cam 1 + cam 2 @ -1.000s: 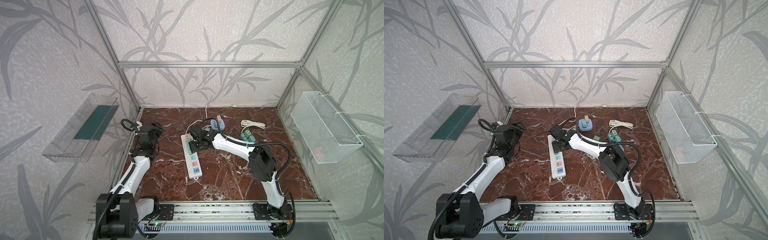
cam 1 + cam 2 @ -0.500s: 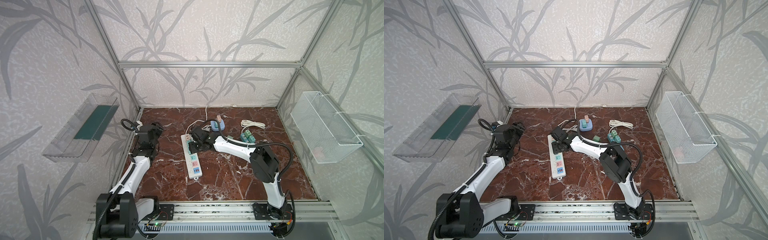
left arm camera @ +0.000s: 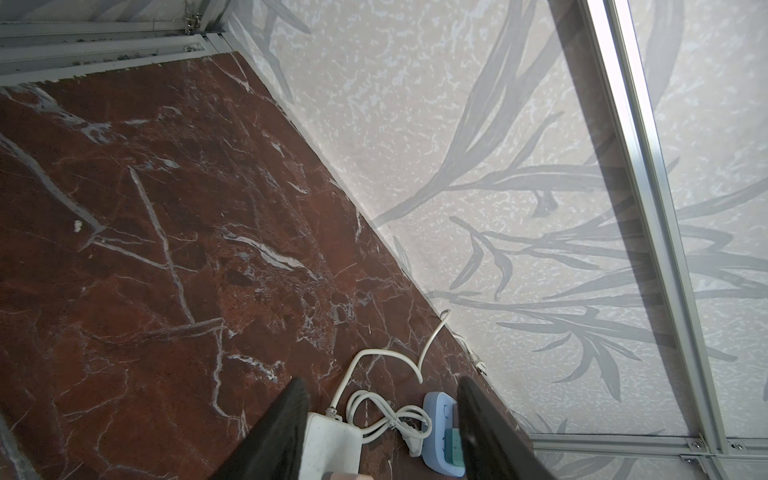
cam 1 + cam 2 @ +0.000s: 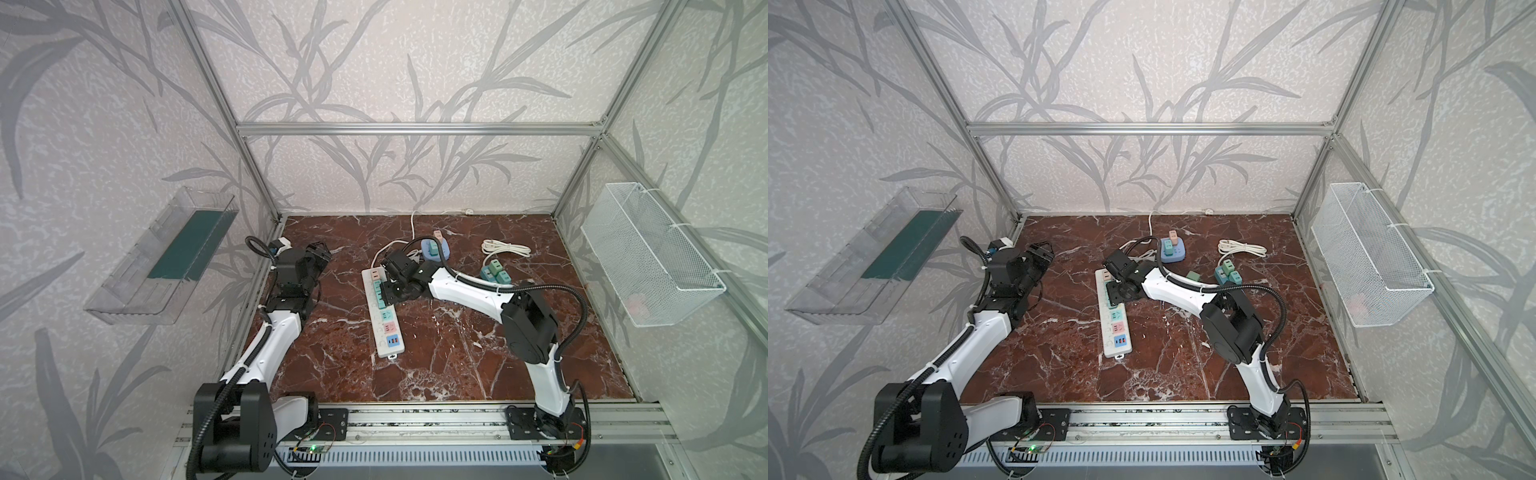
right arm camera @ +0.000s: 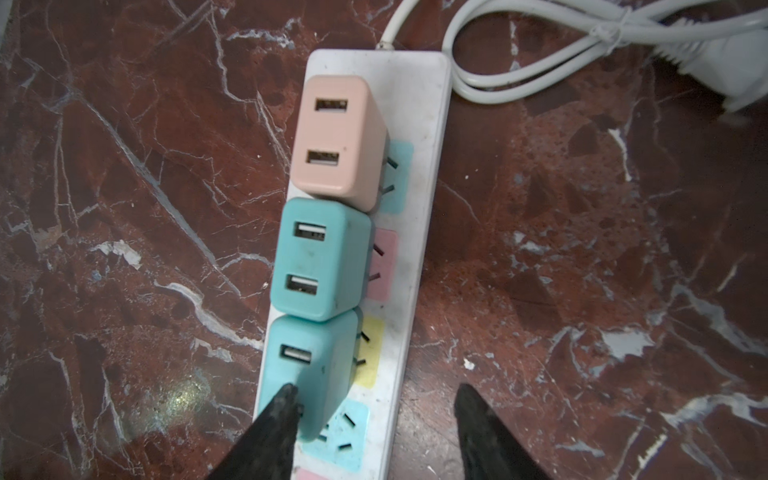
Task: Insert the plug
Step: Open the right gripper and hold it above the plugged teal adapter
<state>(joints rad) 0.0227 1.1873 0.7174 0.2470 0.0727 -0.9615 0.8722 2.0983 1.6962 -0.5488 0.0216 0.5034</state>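
Plainly, the right gripper (image 5: 376, 392) is spread above the power strip (image 5: 419, 208). One of its fingers (image 5: 282, 403) touches the light-blue adapter (image 5: 316, 365), the other hangs over bare marble, and it pinches nothing. That adapter sits third from the strip's cord end, next to the yellow socket patch, touching the teal adapter (image 5: 320, 257) that follows the pink adapter (image 5: 336, 137). It seems to lean a little, and the wrist view does not show whether its prongs are fully home.

In a top view the strip (image 4: 384, 328) lies near the middle of the table (image 4: 457, 353), running from the far edge toward the near edge.

The step in hand looks like seating this plug. To do it well, the push should probably go straight down on the centre of its top face. A one-sided nudge could rock it or slide the unheld strip.

The left gripper (image 3: 384, 395) is spread and empty near the table's left edge, so it could steady the strip.
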